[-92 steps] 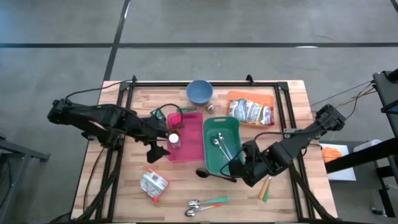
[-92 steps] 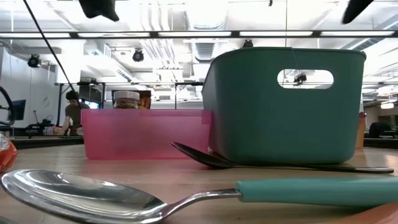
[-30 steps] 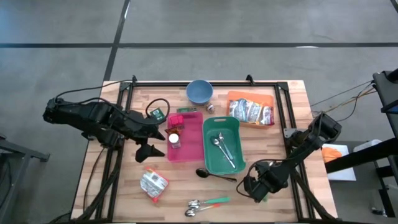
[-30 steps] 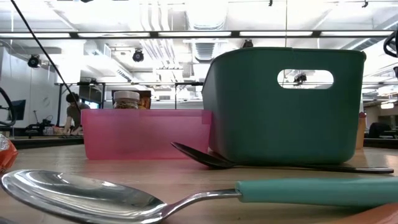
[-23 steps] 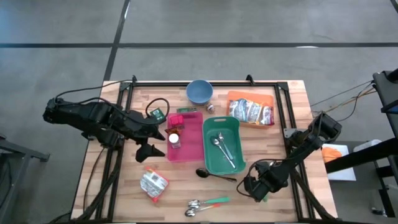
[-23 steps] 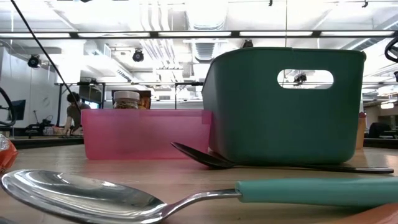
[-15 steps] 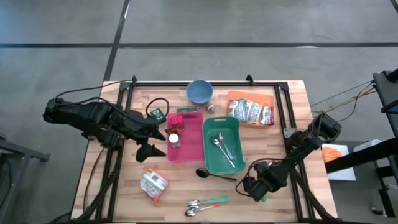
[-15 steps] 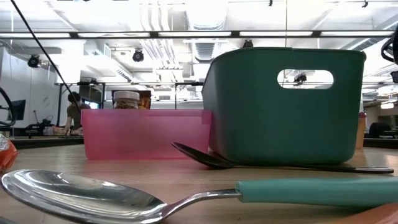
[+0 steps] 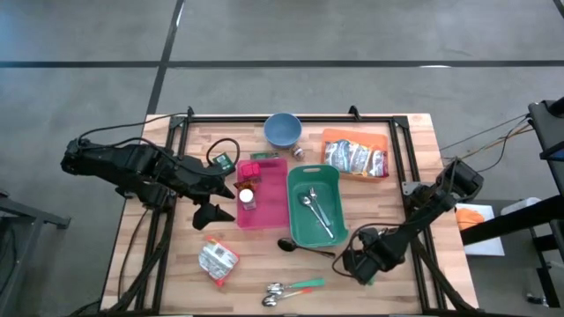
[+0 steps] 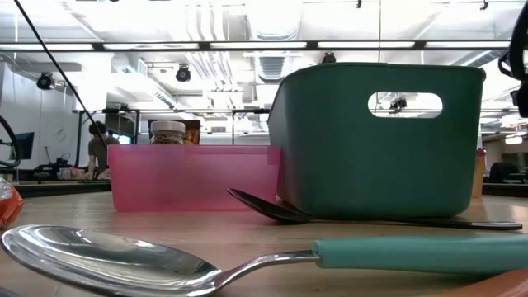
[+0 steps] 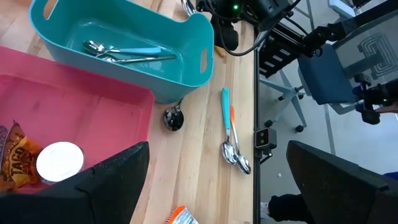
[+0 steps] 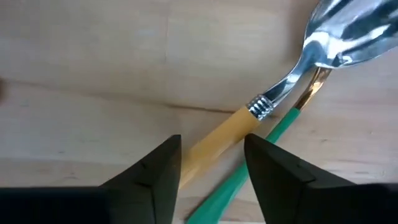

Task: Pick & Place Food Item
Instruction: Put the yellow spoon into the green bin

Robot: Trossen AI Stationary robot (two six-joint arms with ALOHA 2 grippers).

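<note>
My right gripper [image 9: 363, 267] points down at the near right of the table, open, with its fingers on either side of a yellow-handled spoon [image 12: 217, 142] that lies flat on the wood. Beside it lies a green-handled utensil [image 12: 277, 130], which runs under one finger. Of the food items, a snack packet [image 9: 218, 261] lies flat near the front left. Foil packets [image 9: 354, 158] lie in an orange tray [image 9: 357, 136]. A jar [image 9: 247, 197] stands in the pink bin [image 9: 273, 218]. My left gripper [image 9: 220, 201] hovers open, left of the pink bin. My right gripper comes from above, fingers pointing down and lying across the yellow handle [image 12: 208, 152], which lies on the table between them. Whether the fingers [image 12: 158, 177] touch the handle, I cannot tell.
A teal bin [image 9: 293, 211] holding spoons stands mid-table, with a black spoon [image 9: 304, 246] at its near side. Two spoons [image 9: 291, 288] lie by the near edge. A blue bowl [image 9: 283, 129] sits at the back. Black frame rails edge the table.
Nothing has visibly moved in the last second. About three seconds ago my right gripper stood by the teal bin's near right corner; since then it has gone toward the table's near edge, over the spoons. My left gripper has risen a little beside the pink bin.
</note>
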